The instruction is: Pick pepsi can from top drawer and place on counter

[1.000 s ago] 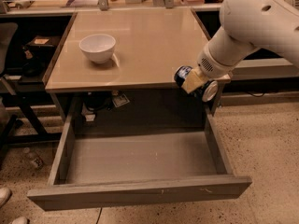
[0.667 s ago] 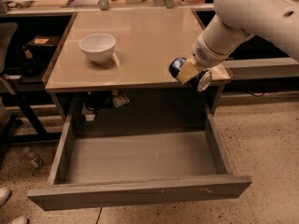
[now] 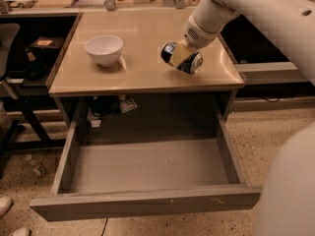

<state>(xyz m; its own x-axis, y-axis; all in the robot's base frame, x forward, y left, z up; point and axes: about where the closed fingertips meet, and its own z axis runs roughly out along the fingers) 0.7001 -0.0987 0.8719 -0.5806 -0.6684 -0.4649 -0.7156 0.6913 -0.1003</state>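
The pepsi can, dark blue with silver ends, lies tilted on its side in my gripper over the right part of the beige counter, just above the surface. The gripper's tan fingers are shut around the can's middle. My white arm reaches in from the upper right. The top drawer stands pulled out below the counter, its grey floor bare.
A white bowl stands on the counter's left part. Under the counter hang cables and a tag. A dark chair and frame stand at the left. A small bottle lies on the speckled floor.
My gripper has carried the pepsi can up and to the left, from beside the counter's right edge to over the counter's right part.
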